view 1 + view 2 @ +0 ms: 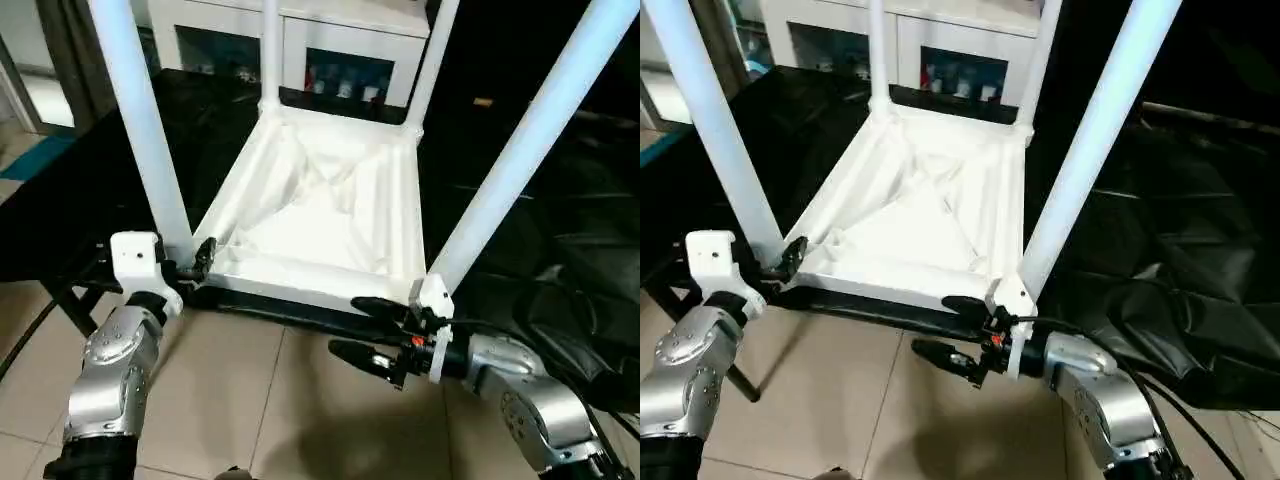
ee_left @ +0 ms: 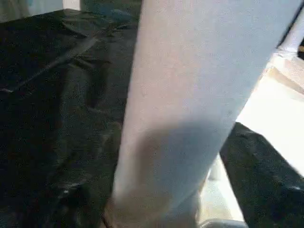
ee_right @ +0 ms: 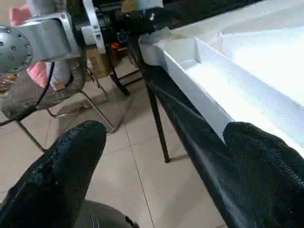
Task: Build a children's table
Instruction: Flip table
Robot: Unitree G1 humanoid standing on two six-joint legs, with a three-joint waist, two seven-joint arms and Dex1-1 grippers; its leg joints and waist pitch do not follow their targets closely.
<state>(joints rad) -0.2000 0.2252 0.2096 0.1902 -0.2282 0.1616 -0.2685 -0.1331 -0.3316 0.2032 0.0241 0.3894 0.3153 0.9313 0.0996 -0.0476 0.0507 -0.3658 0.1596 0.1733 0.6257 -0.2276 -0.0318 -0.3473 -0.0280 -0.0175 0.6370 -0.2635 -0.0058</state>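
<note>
Both hands hung at the near edge of the black-sheeted surface (image 1: 520, 230), where the children's table (image 1: 320, 210) lay upside down, its ribbed underside facing up and its four white tube legs rising out of the corner sockets. At the left hand (image 1: 200, 258), the black fingers reached in against the base of the near-left leg (image 1: 150, 130) at its socket; the wrist view looked straight onto that leg from close by, and whether the fingers gripped it or only stood beside it could not be told. Spread wide and empty, the right hand (image 1: 365, 330) pointed sideways toward the left hand, just below the near rim of the tabletop and beside the near-right leg (image 1: 520, 150). One of its fingers (image 3: 66, 175) hung over the tiled floor (image 1: 270, 400) and the other sat in front of the surface's edge, with the white rim running away between them. Beyond that hand, the right wrist view showed the left arm at the far corner, and past it a metal-framed chair (image 3: 42, 99) with something pink on it. Farther off than either hand, behind the surface, stood a white cabinet (image 1: 330, 50) with glass doors and small items inside. No brand, label or writing could be read anywhere.
</note>
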